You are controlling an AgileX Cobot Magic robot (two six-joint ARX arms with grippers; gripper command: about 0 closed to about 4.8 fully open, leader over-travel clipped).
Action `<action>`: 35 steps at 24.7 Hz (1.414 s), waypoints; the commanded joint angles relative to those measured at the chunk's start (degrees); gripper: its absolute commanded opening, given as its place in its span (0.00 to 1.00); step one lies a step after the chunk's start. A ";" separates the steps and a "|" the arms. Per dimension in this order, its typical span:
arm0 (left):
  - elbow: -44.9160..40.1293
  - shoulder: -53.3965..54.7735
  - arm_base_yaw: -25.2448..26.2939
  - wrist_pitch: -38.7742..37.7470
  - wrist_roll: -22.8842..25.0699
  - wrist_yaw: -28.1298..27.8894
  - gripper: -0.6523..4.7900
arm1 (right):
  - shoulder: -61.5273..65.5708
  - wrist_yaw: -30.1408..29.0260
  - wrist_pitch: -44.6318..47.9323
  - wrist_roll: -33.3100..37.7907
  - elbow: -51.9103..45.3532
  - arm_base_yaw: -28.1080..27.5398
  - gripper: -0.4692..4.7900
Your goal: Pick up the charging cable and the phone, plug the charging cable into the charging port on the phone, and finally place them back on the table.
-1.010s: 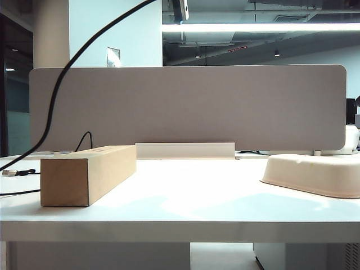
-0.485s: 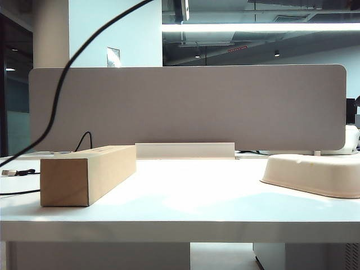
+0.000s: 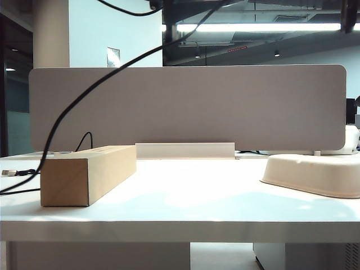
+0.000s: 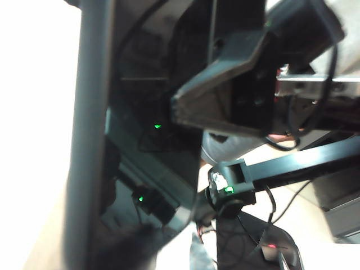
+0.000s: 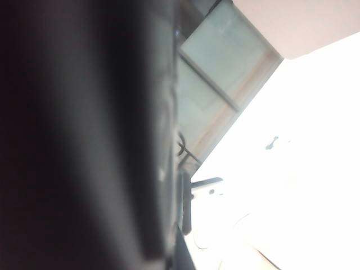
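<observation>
The desk (image 3: 185,228) is white and wide. A grey wall panel (image 3: 225,107) stands along its back. A brown cardboard box (image 3: 84,174) lies on the left part of the desk. A pale shallow tray (image 3: 315,174) sits on the right part, well apart from the box.

The charging cable (image 3: 67,109) is a thin black cord. It hangs down from the top of the exterior view in a long curve. It passes in front of the panel and drops to the desk on the left, just beside the box. A small plug (image 3: 7,172) lies on the desk at the far left edge.

Both hands are up high, above the desk. Only dark bits of the arms (image 3: 169,8) show at the top edge of the exterior view.

The left wrist view shows dark, blurry parts close to the camera. I cannot tell if the left hand is spread or pinching something.

The right wrist view is half filled by a big dark blur (image 5: 84,135). The right hand is pressed together. I cannot tell what is in it.

I cannot make out the phone or its charging port in any picture.
</observation>
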 commanded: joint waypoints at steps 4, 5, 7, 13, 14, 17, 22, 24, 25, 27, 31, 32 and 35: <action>0.50 -0.68 3.89 -8.98 3.39 5.27 0.48 | 0.48 11.80 -6.38 -6.56 0.15 -0.13 0.08; 0.50 -0.83 4.66 -11.04 4.17 5.33 0.48 | 0.72 13.51 -8.22 -7.04 0.15 -0.15 0.08; 0.50 -1.68 6.62 -14.99 7.04 5.22 0.43 | 1.95 18.18 -12.41 -7.30 0.15 -0.17 0.08; 0.50 -9.29 10.05 -22.69 15.43 -7.39 0.11 | 12.44 24.94 -16.74 -3.85 0.13 -0.15 0.08; 0.50 -10.29 10.05 -23.43 16.33 -9.53 0.11 | 13.94 25.64 -16.68 -2.67 0.13 -0.15 0.08; 0.48 -12.87 10.01 -25.55 19.26 -12.52 0.11 | 18.36 27.04 -16.50 0.15 0.13 -0.15 0.08; 0.48 -14.51 9.88 -27.34 19.98 -13.44 0.11 | 24.15 31.58 -17.84 2.86 0.13 -0.15 0.08; 0.48 -14.53 9.86 -28.61 20.13 -13.44 0.11 | 26.10 32.02 -17.79 3.61 0.13 -0.20 0.08; 0.48 -14.56 9.86 -29.07 20.46 -13.64 0.11 | 26.82 32.33 -17.77 4.07 0.13 -0.20 0.08; 0.48 -14.56 9.84 -29.86 21.75 -13.64 0.11 | 28.87 33.24 -17.81 4.48 0.13 -0.17 0.08; 0.48 -14.56 9.84 -29.86 22.08 -13.66 0.11 | 30.88 33.62 -18.53 5.75 0.13 -0.17 0.08; 0.48 -14.56 9.84 -29.86 22.10 -13.68 0.11 | 31.17 33.64 -18.69 5.77 0.13 -0.17 0.08; 0.48 -14.56 9.84 -29.83 22.10 -13.81 0.11 | 31.39 34.60 -19.71 5.77 0.13 -0.17 0.08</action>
